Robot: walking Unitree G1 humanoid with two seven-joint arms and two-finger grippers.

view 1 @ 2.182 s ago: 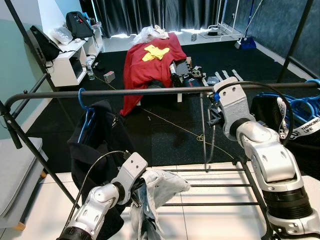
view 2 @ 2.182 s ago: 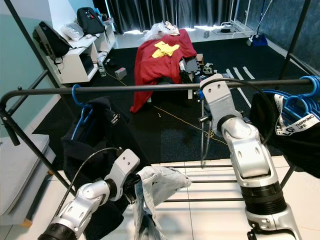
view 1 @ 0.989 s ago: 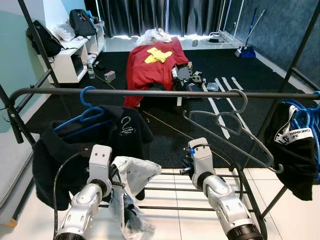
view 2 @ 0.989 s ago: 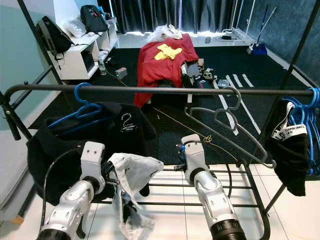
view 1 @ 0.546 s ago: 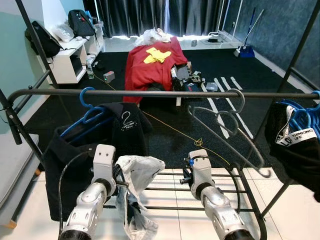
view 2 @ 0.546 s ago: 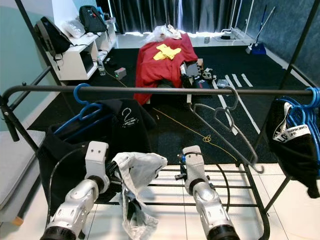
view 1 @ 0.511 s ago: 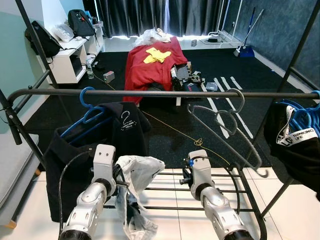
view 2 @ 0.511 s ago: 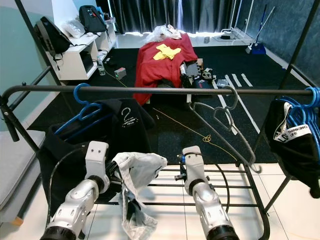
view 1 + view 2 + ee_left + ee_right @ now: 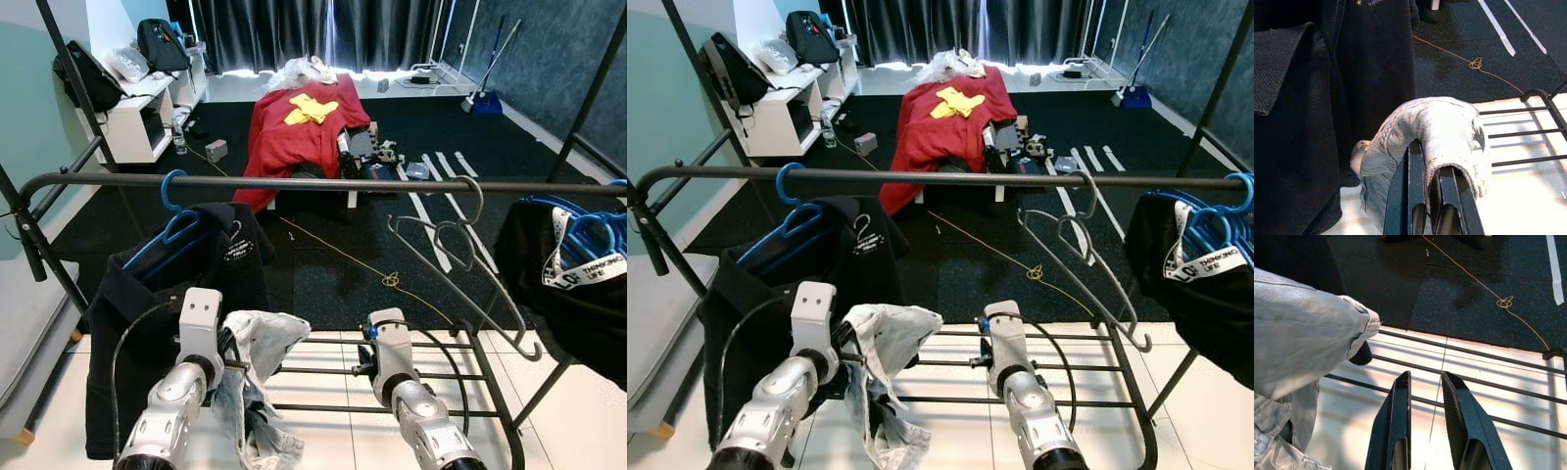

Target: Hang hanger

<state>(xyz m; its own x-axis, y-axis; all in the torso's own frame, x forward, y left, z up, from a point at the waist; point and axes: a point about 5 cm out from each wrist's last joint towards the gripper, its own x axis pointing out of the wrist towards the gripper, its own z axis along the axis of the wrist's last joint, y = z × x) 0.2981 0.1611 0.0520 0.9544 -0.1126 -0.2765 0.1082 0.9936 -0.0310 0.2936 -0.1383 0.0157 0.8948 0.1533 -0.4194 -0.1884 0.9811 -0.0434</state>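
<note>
Grey wire hanger (image 9: pixel 458 245): it is hooked over the black rail (image 9: pixel 294 183) towards the robot's right, bare and tilted, its lower bar slanting down to the right. By the look of it, the hanging itself is already done.
Right gripper (image 9: pixel 1422 382): it is held low over the rack's bottom bars (image 9: pixel 1488 394), fingers a little apart with nothing between them, well below the hanger. It is judged to be lowered because the hanger needs no further support.
Left gripper (image 9: pixel 1427 161): it is pressed together on the pale denim garment (image 9: pixel 1442 127), which is draped over the fingertips and hangs down just beside the black jacket (image 9: pixel 167 294). The cloth is presumably kept in hand so that it stays off the floor.
Black jacket: it is carried on a blue hanger (image 9: pixel 174 220) on the rail's left part.
Dark garments (image 9: pixel 563 284): they are bunched with blue hangers at the rail's right end, leaving the middle of the rail free for the grey hanger.
Change over two seconds: the right gripper was raised at the rail with the grey hanger hanging straight by it; it is now down near the bottom bars, and the hanger is left on the rail by itself.
Change over half a second: the hanger's lower end is swung a little further right, and the black jacket is turned narrower.
</note>
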